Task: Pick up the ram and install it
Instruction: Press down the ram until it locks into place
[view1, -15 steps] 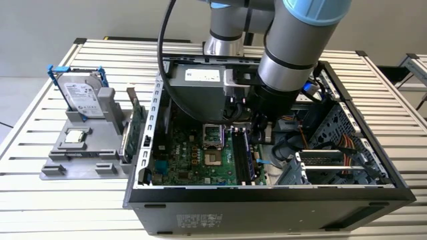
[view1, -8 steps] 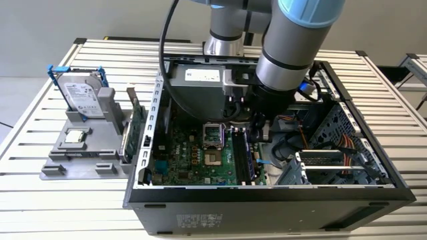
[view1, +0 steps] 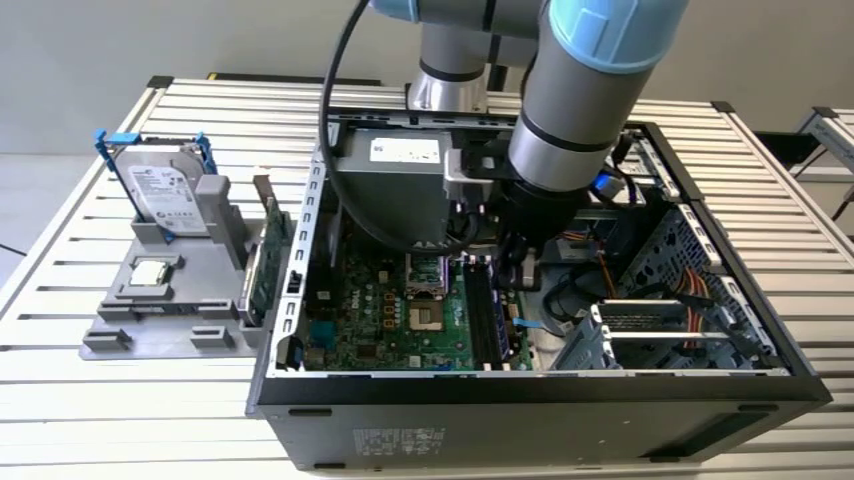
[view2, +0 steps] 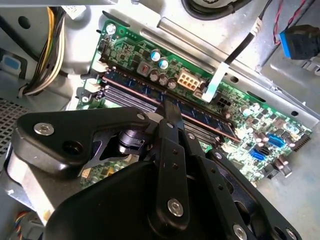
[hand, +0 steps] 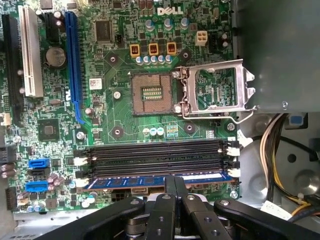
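Reaches down from above in the exterior view, arm (view1: 574, 110) near vertical: pale blue joint cap at the top, grey tube below it, black wrist section at the lower end. Carries a black cable (view1: 330, 120) looping down along the exterior view's left side of the arm. Ends in a black hand (hand: 174, 186) pointing straight down, linkage bars and silver screws showing in both wrist views. Brings both fingers (view2: 172, 117) together into one narrow tip, no gap between them. Presses that closed tip onto the top edge of the ram (hand: 150, 181), at mid-length.
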